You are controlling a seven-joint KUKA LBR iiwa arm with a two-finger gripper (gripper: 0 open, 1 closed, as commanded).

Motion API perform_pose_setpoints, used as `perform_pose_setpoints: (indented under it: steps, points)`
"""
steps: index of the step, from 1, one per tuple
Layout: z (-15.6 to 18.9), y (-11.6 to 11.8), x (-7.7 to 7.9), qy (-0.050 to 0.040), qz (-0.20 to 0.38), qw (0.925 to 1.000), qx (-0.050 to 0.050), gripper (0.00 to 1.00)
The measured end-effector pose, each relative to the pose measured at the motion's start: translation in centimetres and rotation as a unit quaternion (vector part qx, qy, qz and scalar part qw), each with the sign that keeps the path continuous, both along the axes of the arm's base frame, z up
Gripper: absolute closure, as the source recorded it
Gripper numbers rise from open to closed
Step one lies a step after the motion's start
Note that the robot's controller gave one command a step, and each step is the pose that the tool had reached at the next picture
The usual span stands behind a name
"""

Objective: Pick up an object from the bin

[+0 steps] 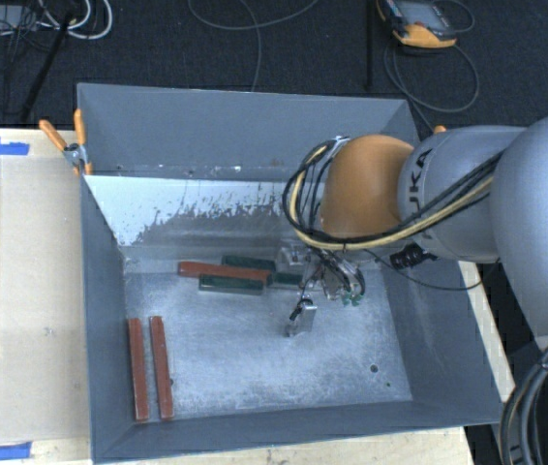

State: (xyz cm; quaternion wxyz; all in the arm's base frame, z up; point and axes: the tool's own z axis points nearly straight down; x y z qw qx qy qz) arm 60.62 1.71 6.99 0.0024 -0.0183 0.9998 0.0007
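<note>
My gripper (300, 320) hangs in the middle of the bin, just right of a small cluster of flat sticks. One fingertip shows, pointing down toward the bare floor. A dark green stick lies nearest, with a red-brown stick just behind it and another dark green one (251, 261) behind. Nothing shows between the fingers.
Two red-brown sticks (150, 367) lie side by side, lengthwise, near the front left corner of the bin. The arm with its orange cover and cables hangs over the bin's right half and hides the floor behind the gripper.
</note>
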Motion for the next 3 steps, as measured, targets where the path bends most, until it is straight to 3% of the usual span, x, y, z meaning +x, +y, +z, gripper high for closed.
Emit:
perform_pose_setpoints:
  steps: [1,2,3]
  points:
    - [0.1,-2.4,1.5,0.0007,-0.052,0.9986,0.000,0.00]
    - [0.2,-2.5,1.6,-0.0017,-0.054,0.9985,0.000,1.00]
    - [2.9,-2.4,1.7,0.0004,-0.055,0.9985,0.000,1.00]
